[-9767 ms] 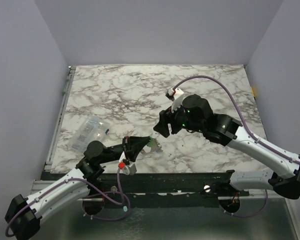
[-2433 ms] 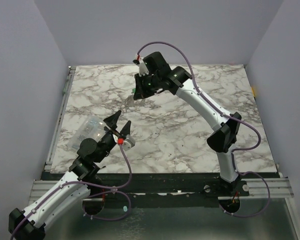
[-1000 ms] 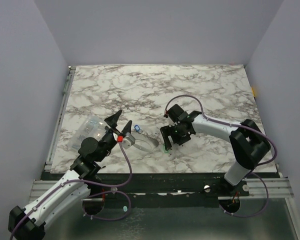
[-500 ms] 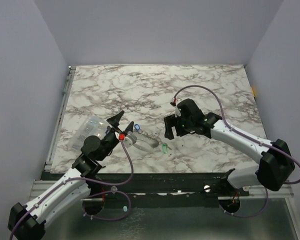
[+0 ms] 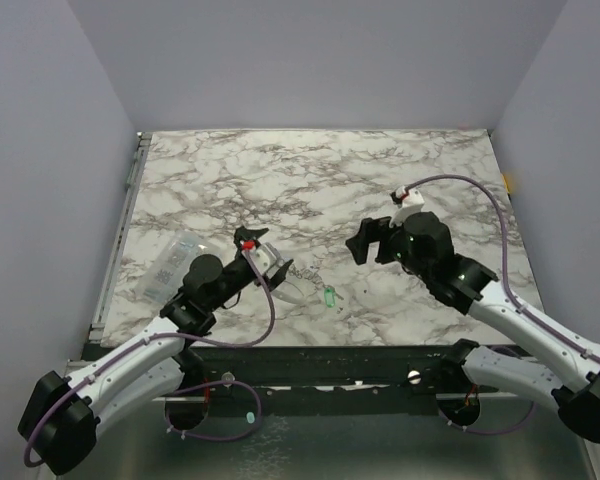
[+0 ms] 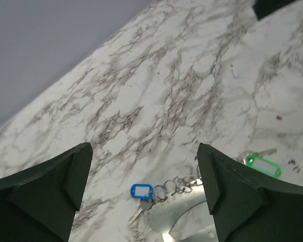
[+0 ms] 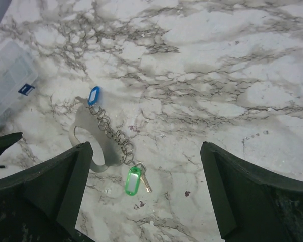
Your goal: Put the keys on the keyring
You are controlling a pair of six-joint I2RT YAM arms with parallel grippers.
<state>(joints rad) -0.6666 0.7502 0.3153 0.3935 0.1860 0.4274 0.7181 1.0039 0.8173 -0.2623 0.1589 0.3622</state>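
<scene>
- Looking down from above, we find the keyring [image 5: 288,287] flat on the desk [image 5: 280,180], near the front edge and left of the middle.
- We see its beaded chain [image 7: 113,132] running alongside the loop from the blue key [image 7: 94,95] to the green key [image 7: 134,180]; we cannot tell whether either key is actually linked to it.
- We read the blue key as touching the loop's end, and the green key as just beside the other end, its metal blade pointing away.
- Our left gripper [image 6: 144,151] hangs over the keyring with its fingers [image 6: 40,191] spread wide and nothing between them; the blue key and loop sit low in its view.
- Our right gripper [image 7: 146,148] is raised off the desk to the right of the green key, clear of it, its fingers [image 7: 257,196] also wide apart and holding nothing.
- We note a clear plastic box lying on the desk to the left of the left gripper, apart from the keyring.
</scene>
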